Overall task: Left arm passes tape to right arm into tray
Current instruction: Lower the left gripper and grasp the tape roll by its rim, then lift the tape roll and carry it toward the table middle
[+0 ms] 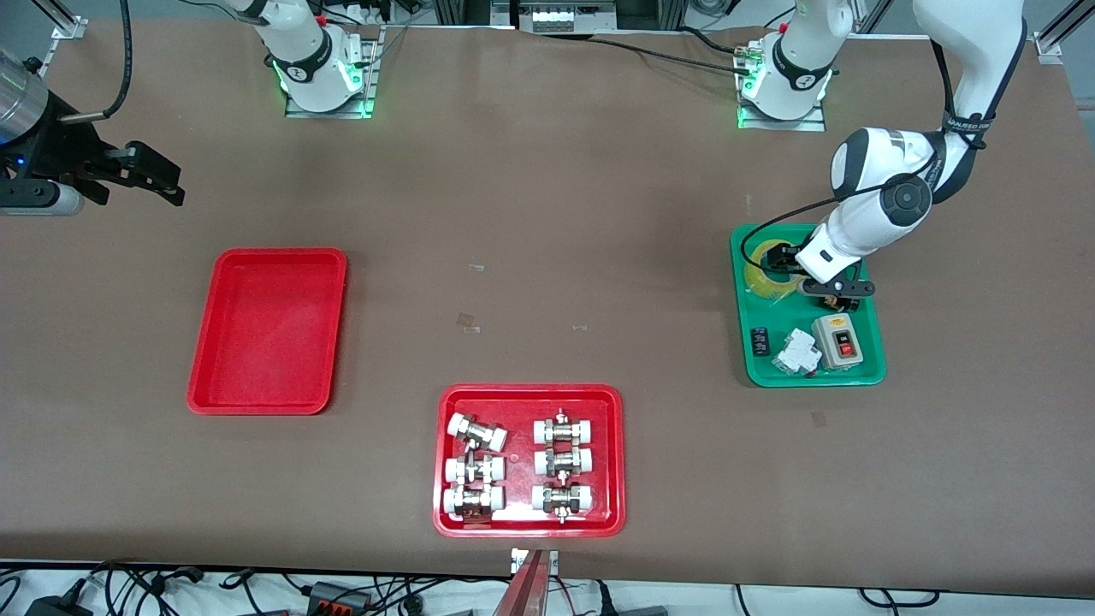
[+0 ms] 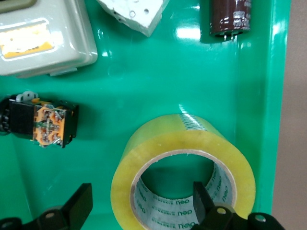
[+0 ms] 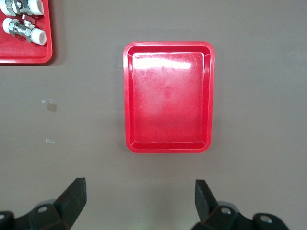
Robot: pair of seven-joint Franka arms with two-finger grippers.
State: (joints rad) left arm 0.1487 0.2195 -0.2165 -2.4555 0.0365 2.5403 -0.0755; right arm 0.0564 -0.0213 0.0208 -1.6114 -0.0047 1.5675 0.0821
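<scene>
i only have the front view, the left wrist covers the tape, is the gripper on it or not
Observer: Not gripping. In the left wrist view the left gripper is open and straddles the wall of the tape: one finger sits inside the core hole, the other outside the roll.
Operator: is the roll flat or standing
Observer: Flat on the green tray, hole facing up.
Operator: and the other arm, ready?
Observer: The right gripper is open, fingers wide apart, waiting above bare table with the tray in its wrist view.
</scene>
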